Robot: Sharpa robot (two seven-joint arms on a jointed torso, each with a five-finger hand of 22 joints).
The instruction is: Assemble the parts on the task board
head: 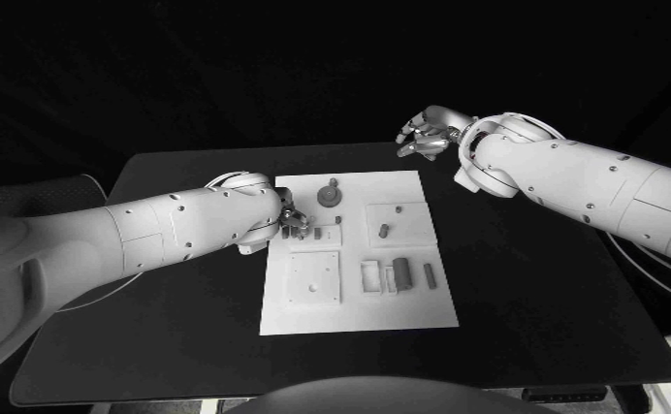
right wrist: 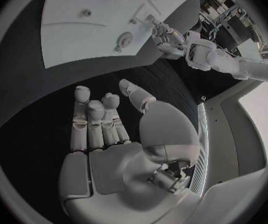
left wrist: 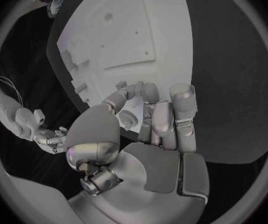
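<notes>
The white task board [head: 357,312] lies in the middle of the table. My left hand [head: 291,223] is down at its left edge. In the left wrist view the thumb and a finger of my left hand [left wrist: 152,119] meet on a small part [left wrist: 132,89] at the board [left wrist: 128,35]. A round part with a stem [head: 330,195] lies near the far edge, and a short part [head: 383,230] sits on a raised square. Grey bars [head: 401,273] lie at the near right. My right hand [head: 427,135] hovers beyond the far right corner, palm empty, fingers [right wrist: 103,119] partly curled.
A square plate [head: 315,276] with holes occupies the board's near left and a small frame [head: 370,276] lies beside the bars. Black table [head: 531,278] surrounds the board. The right wrist view takes in the board [right wrist: 96,30] and my left hand [right wrist: 165,35].
</notes>
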